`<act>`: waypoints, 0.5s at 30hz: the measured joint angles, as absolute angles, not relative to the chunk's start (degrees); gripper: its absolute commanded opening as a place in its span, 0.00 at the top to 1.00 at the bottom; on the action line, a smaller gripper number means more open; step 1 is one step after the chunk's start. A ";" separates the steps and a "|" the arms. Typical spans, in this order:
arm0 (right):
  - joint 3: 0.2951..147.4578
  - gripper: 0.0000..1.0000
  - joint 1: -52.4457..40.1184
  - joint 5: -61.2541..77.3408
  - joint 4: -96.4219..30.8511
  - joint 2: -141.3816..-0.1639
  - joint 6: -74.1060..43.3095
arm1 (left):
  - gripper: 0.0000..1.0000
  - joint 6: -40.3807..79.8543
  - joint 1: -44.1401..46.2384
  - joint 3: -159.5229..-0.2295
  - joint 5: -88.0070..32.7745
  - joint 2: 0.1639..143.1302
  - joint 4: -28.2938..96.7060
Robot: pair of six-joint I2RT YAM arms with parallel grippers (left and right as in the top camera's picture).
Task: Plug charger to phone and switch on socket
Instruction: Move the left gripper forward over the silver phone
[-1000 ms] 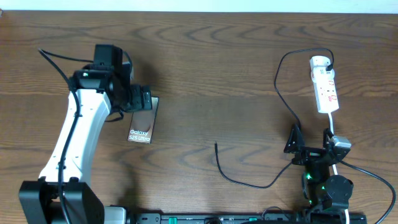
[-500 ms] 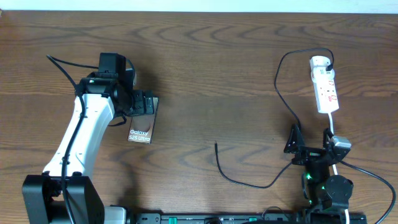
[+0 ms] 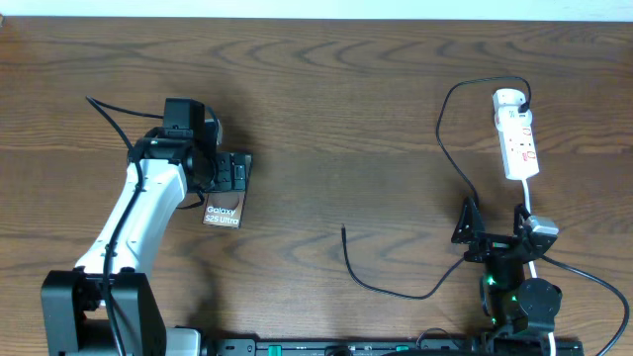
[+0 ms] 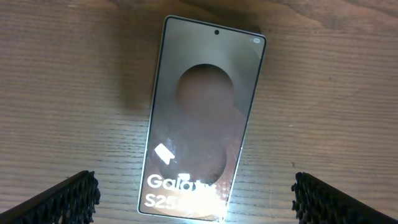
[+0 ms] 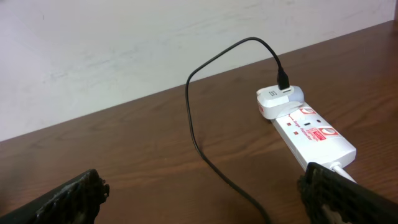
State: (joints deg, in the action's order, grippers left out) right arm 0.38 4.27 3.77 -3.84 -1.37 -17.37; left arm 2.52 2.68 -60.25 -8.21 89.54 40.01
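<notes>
The bronze-brown phone [image 3: 225, 207] with "Galaxy S25 Ultra" lettering lies flat on the table; it fills the left wrist view [image 4: 202, 118]. My left gripper [image 3: 233, 170] hovers over the phone's far end, open and empty [image 4: 194, 198]. The black charger cable [image 3: 396, 289] runs from its loose tip [image 3: 343, 229] at table centre in a loop up to the plug [image 5: 283, 81] in the white socket strip [image 3: 517, 136], also in the right wrist view [image 5: 311, 130]. My right gripper [image 3: 492, 223] is open and empty near the front edge [image 5: 205, 193].
The socket's white lead [image 3: 529, 203] runs down toward the right arm base. The wooden table [image 3: 326, 119] ends at a pale wall along its far edge [image 5: 124, 43].
My left arm has moved straight down, bringing the gripper closer to the phone. The right arm, cable and socket have not moved.
</notes>
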 measured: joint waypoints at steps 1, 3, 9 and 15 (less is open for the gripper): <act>0.38 0.01 4.27 3.77 -3.84 -1.37 -17.37 | 0.02 2.52 2.79 -60.25 -7.70 89.58 40.01; 0.38 0.01 4.27 3.77 -3.84 -1.39 -17.37 | 0.02 2.50 3.07 -60.25 -6.83 89.82 39.99; 0.38 0.01 4.27 3.77 -3.84 -1.39 -17.37 | 0.02 2.26 3.22 -60.25 -5.65 93.03 39.68; 0.38 0.01 4.27 3.77 -3.84 -1.37 -17.37 | 0.02 1.17 3.22 -60.25 -5.63 95.24 39.44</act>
State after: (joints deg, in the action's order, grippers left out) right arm 0.38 4.27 3.77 -3.84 -1.37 -17.37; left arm 1.17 3.22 -60.25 -5.63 95.24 39.44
